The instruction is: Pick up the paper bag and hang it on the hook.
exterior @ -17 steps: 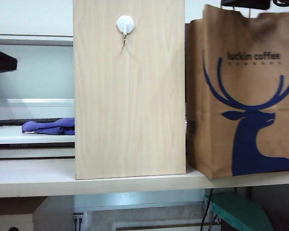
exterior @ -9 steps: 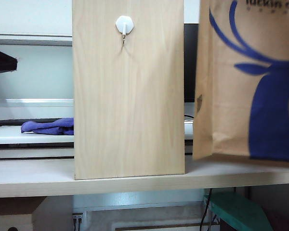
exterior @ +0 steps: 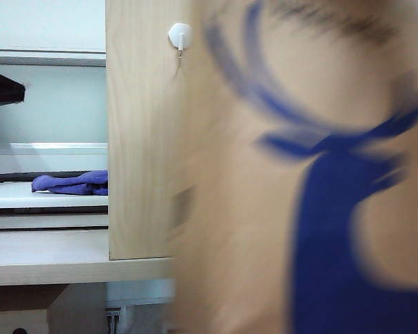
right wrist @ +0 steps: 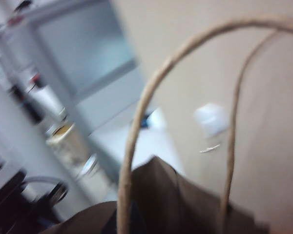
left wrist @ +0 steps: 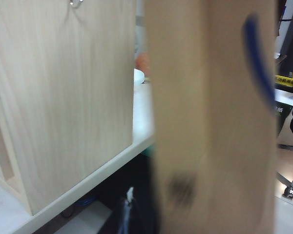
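Observation:
The paper bag (exterior: 299, 181) hangs off the shelf as a big blurred brown shape with a blue deer print. It covers the right part of the pale wood board (exterior: 139, 139). The hook (exterior: 180, 35), a white pad with a metal prong, shows just left of the bag's edge. In the right wrist view the bag's twisted handles (right wrist: 136, 131) arch up in front of the hook (right wrist: 212, 119). My right gripper is shut on the bag, its fingers lost in the dark. My left gripper (left wrist: 130, 212) hangs shut above the shelf edge, left of the bag (left wrist: 215, 122).
A purple cloth (exterior: 71, 183) lies on a lower ledge left of the board. The shelf (exterior: 49, 257) carries the board (left wrist: 63, 97). A chair base (left wrist: 290, 187) and a yellow-marked box stand on the floor beyond the bag.
The bag has risen off the shelf, then swung left and toward the exterior camera. It now overlaps the board and is motion-blurred. Board and hook have not moved.

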Available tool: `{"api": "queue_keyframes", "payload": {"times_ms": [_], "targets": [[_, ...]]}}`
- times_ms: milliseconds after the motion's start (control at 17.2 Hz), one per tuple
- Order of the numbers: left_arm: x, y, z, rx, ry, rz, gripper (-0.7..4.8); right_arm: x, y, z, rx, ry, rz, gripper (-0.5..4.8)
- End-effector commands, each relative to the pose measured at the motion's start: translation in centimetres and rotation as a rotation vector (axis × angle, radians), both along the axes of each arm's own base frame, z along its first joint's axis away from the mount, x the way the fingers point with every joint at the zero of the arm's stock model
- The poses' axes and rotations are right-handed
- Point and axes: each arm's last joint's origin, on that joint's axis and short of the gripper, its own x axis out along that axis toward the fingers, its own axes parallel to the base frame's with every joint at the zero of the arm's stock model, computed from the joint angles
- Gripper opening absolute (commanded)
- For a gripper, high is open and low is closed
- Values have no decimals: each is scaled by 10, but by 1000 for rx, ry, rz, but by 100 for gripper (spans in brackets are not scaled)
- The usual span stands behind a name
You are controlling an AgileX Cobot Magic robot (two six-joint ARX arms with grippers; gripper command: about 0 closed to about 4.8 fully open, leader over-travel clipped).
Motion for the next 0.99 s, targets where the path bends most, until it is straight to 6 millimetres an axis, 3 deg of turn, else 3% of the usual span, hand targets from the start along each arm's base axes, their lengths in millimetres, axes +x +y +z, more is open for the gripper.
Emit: {"api": "queue_keyframes", "payload": {"times_ms": [58,174,465,697,988], "targets": [[0,0,1,-5,-7,3,-6,7,36,-8,2,-26,18,-3],[0,0,1,-4,-6,3,-6,17,59,-23,-10,-9,16,-3],[0,0,1,-4,-6,3,-6,42,90,-59,-36,31,25,-3],[0,0,1,-4,-6,3,-6,59,105,-80,-28,56,-3,-3],[0,0,1,-4,-6,3,-6,79,120,-91,-52,90,-20,-3]]}}
